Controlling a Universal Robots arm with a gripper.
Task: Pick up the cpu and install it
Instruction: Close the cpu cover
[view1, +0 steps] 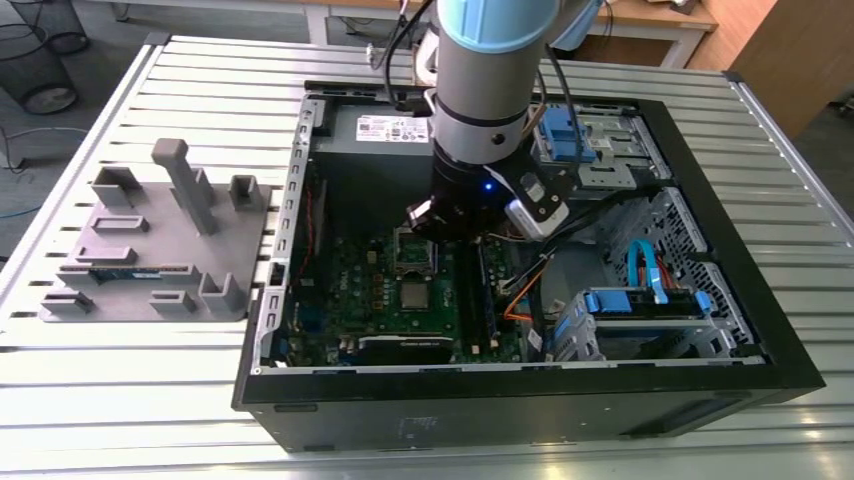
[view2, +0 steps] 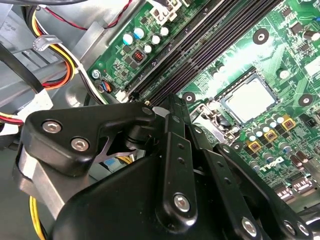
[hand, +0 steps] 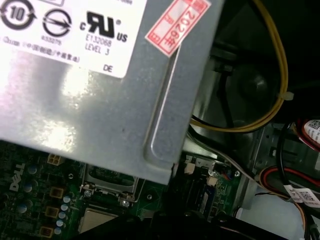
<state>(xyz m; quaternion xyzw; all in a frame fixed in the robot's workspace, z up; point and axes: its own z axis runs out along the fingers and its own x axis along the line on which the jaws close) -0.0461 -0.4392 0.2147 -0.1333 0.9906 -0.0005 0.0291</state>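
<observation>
- While the arm hangs over the open computer case (view1: 790, 330), its gripper (view1: 457, 224) sits low above the motherboard (view1: 374, 305), close to the socket area.
- Gripper state: closed. The second wrist view has its black linkage (view2: 172, 165).
- cpu (view1: 418, 295): small silver-grey square lying flat on the motherboard, inside the socket frame. It is apart from the gripper and not held.
- In the exterior view the cpu is just on the near side of the gripper.
- Second wrist view: cpu (view2: 248, 99) lies flat in its square frame on the green board, beside the long black memory slots (view2: 200, 47).
- First wrist view: a corner of the cpu (hand: 97, 220) shows, and a metal frame (hand: 111, 181) next to it looks like the socket's open hold-down plate, though that is hard to confirm.
- Grey metal power supply box (hand: 100, 120) with a white label is right in front of the first wrist camera. In the exterior view it (view1: 380, 128) sits at the case's far end.
- Yellow cable (hand: 277, 75) loops past the box.
- Blue drive cage (view1: 641, 305) is at the exterior view's right inside the case.
- Grey parts fixture (view1: 147, 250) stands on the slatted table (view1: 200, 80), to the exterior view's left of the case and well apart from the gripper.
</observation>
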